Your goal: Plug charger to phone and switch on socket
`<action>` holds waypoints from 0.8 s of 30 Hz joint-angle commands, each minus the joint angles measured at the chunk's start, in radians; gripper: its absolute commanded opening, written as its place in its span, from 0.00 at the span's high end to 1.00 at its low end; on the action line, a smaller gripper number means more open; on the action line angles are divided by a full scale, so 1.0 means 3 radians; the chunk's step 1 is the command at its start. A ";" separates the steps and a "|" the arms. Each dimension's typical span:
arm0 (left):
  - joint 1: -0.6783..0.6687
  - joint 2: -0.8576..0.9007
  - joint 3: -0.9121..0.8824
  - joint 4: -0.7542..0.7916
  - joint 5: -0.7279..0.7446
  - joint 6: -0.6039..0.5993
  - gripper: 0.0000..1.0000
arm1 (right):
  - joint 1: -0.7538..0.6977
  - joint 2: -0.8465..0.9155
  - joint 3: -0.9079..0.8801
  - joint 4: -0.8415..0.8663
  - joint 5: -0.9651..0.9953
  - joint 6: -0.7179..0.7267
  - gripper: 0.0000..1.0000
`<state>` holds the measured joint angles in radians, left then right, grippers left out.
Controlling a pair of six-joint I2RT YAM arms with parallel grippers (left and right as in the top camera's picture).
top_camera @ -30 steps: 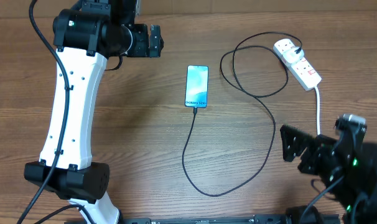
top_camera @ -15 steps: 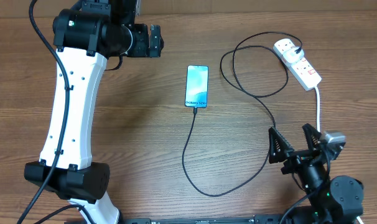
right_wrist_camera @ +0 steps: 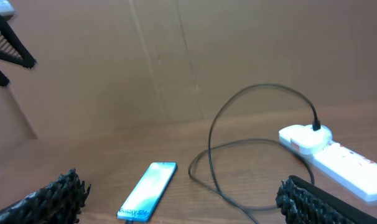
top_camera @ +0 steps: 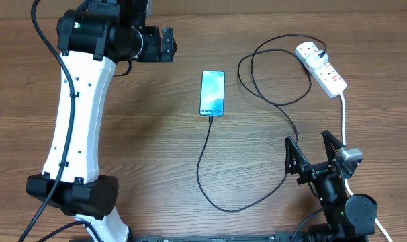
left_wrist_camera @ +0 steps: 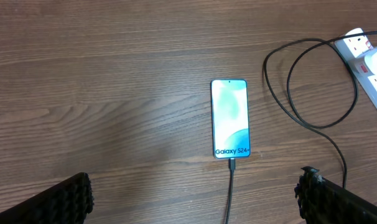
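Phone (top_camera: 213, 93), one, flat mid-desk (top_camera: 156, 161) overhead, with one charger (top_camera: 207, 161) in its near short edge looping to one socket (top_camera: 322, 68) far right; right fingers (top_camera: 293, 158) spread open, empty, left fingers (top_camera: 167, 44) unreadable. Left wrist: screen text legible, both own fingers (left_wrist_camera: 64, 200) wide apart. Right wrist: plug seated in socket, cardboard wall (right_wrist_camera: 176, 56) behind.

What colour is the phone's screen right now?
Bright blue-cyan, with black text at the cable end; the phone shows best in the left wrist view.

Right gripper (top_camera: 315, 156) rotated from lying sideways at the desk's right edge to pointing toward the far edge, fingers spread. It shifted slightly left, near the front edge, beside the charger (top_camera: 292, 138).
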<state>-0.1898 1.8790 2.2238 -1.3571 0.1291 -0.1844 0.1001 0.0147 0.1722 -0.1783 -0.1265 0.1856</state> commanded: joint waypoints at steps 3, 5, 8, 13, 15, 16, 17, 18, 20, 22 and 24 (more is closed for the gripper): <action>-0.0018 0.0004 0.0005 0.0009 -0.0022 0.0015 0.00 | 0.0022 -0.0042 -0.0314 0.0512 0.0018 -0.0041 0.00; -0.0018 0.0004 0.0005 0.0009 -0.0022 0.0015 0.00 | 0.0020 -0.0042 -0.0398 0.0654 0.0020 -0.0041 0.00; -0.0018 0.0004 0.0005 0.0009 -0.0022 0.0015 0.00 | 0.0020 -0.0042 -0.0481 0.0807 0.0081 -0.0041 0.00; -0.0018 0.0004 0.0005 0.0009 -0.0022 0.0015 0.00 | 0.0022 -0.0042 -0.0548 0.0968 0.0193 -0.0041 0.00; -0.0018 0.0004 0.0005 0.0009 -0.0022 0.0015 0.00 | 0.0020 -0.0042 -0.0548 0.0940 0.0193 -0.0041 0.00; -0.0018 0.0004 0.0005 0.0009 -0.0022 0.0015 0.00 | 0.0018 -0.0042 -0.0548 0.0912 0.0193 -0.0041 0.00; -0.0018 0.0004 0.0005 0.0009 -0.0022 0.0015 0.00 | 0.0018 -0.0042 -0.0548 0.0863 0.0195 -0.0041 0.00; -0.0018 0.0004 0.0005 0.0009 -0.0022 0.0015 0.00 | 0.0017 -0.0042 -0.0548 0.0801 0.0205 -0.0041 0.00; -0.0018 0.0004 0.0005 0.0009 -0.0022 0.0015 0.00 | 0.0014 -0.0042 -0.0548 0.0647 0.0220 -0.0041 0.00; -0.0018 0.0004 0.0005 0.0009 -0.0022 0.0015 0.00 | -0.0019 -0.0042 -0.0548 0.0437 0.0263 -0.0039 0.00; -0.0018 0.0004 0.0005 0.0009 -0.0022 0.0015 0.00 | -0.0065 -0.0042 -0.0548 0.0317 0.0268 -0.0041 0.00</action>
<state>-0.1898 1.8790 2.2238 -1.3571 0.1291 -0.1844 0.0971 0.0135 0.0185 -0.0559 -0.0685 0.1822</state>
